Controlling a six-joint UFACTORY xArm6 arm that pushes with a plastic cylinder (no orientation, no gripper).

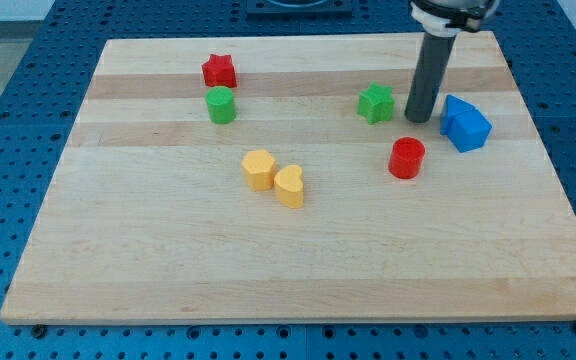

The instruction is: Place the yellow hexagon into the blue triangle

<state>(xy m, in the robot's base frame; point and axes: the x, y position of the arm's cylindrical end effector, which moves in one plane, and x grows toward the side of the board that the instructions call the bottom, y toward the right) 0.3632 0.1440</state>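
Note:
The yellow hexagon (259, 169) lies near the middle of the wooden board (168, 260), touching a yellow heart (290, 186) at its lower right. The blue blocks (464, 124) sit at the view's right; two blue pieces are pressed together, and the back one is the triangle. My tip (420, 118) rests on the board just left of the blue blocks, between them and the green star (375, 103). It is far to the right of the yellow hexagon.
A red cylinder (406, 158) stands below my tip. A red star (219, 71) and a green cylinder (221, 105) sit at the upper left. The board lies on a blue perforated table (8, 120).

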